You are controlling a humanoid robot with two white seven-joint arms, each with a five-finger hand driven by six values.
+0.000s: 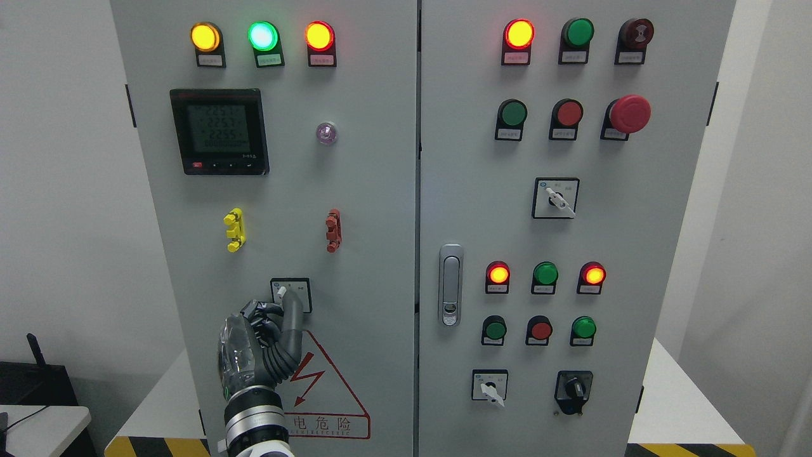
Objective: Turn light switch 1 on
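We see the left hand (257,346) raised from the bottom edge against the left door (285,190) of the grey control cabinet. Its fingers (293,317) are curled together, one of them reaching up onto the small rotary switch (290,295) in the square black frame low on that door. The switch's white lever (281,293) sits at the fingertip; we cannot tell whether it is pinched or merely touched. The switch lies just above the red triangular warning sign (327,393) and below the yellow handle (234,230) and the red handle (332,230).

Top of the left door: three lit lamps in a row, yellow (205,37), green (262,35) and red (319,35). Beneath them is a digital meter (219,131) with its display lit, and a small clear lamp (327,133) to its right.

On the right door (666,254) we note a lit red lamp (519,33), a red mushroom button (629,114), a selector switch (556,198), a latch handle (450,284) near the seam, and rows of red and green buttons lower down. Two more selector knobs sit near the bottom, one white (490,385), one black (573,388).

The right arm does not appear in the head view
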